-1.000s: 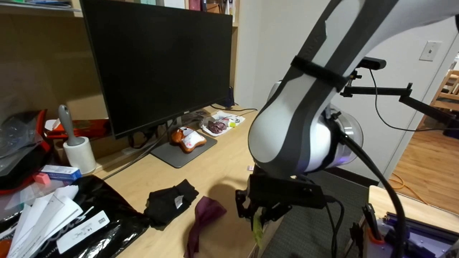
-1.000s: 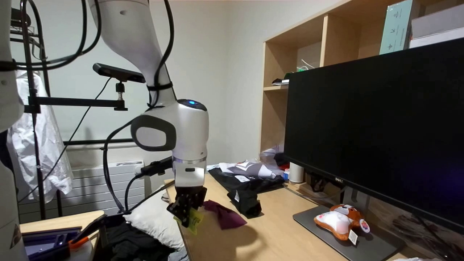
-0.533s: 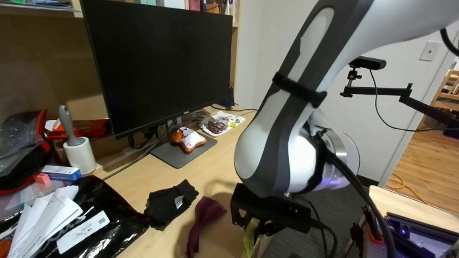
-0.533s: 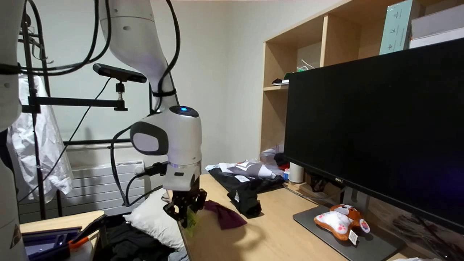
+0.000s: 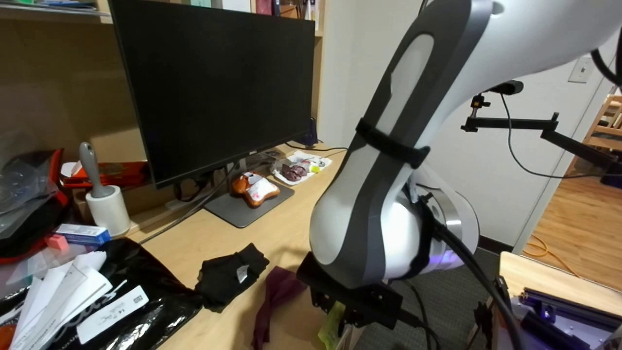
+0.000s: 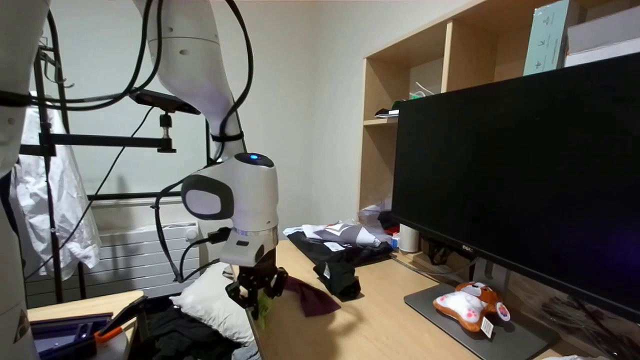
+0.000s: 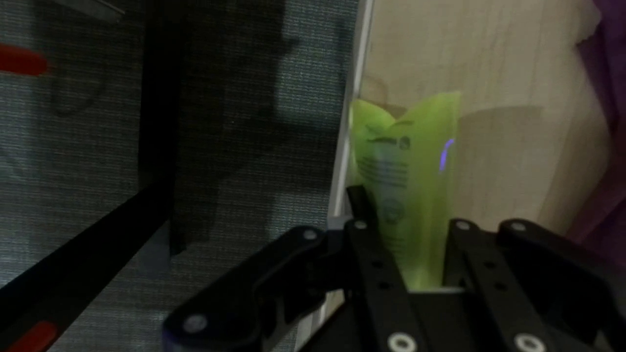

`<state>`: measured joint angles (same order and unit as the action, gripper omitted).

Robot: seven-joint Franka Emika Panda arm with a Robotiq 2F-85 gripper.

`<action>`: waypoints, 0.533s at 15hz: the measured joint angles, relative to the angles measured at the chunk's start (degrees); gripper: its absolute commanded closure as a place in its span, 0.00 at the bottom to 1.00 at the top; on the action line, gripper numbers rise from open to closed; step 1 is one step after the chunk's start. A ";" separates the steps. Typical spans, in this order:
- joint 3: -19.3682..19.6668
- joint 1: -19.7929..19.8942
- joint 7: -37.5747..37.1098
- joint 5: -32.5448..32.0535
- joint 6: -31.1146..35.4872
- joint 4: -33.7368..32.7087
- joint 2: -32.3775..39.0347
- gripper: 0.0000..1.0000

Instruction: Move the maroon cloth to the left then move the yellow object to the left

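My gripper [image 7: 410,234] has the yellow packet [image 7: 413,186] clenched, its jaws close together on either side. In the wrist view the packet sticks out toward twelve o'clock, dark print on its face; the long edge of the desk [image 7: 489,58] runs along its nine o'clock side, with the dark floor [image 7: 234,146] past that. I see the maroon cloth [image 7: 609,220] at three o'clock there, apart from the packet. In an exterior view that cloth lies on the desk at ten o'clock from the packet, and the black cloth [image 5: 228,279] sits just beside it, again at ten. I cannot tell whether the packet's lower end touches the desk. About twelve o'clock from the maroon cloth, an orange-and-white plush toy [image 5: 256,189] rests on the foot of the monitor [image 5: 218,87]; a lint roller [image 5: 108,209] stands at nine o'clock from the toy.
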<state>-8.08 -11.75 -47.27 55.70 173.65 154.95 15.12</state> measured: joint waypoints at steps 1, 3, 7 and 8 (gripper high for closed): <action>0.17 -0.28 -1.23 0.00 -0.03 -0.19 0.10 0.91; 0.76 -1.08 -4.07 -0.27 -0.19 -0.74 0.43 0.91; 7.22 -6.64 -16.90 -8.44 -3.11 -1.80 0.84 0.91; 10.51 -9.48 -21.28 -11.24 -4.91 -2.32 0.94 0.91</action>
<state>2.42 -21.24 -68.55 44.46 168.74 152.63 16.06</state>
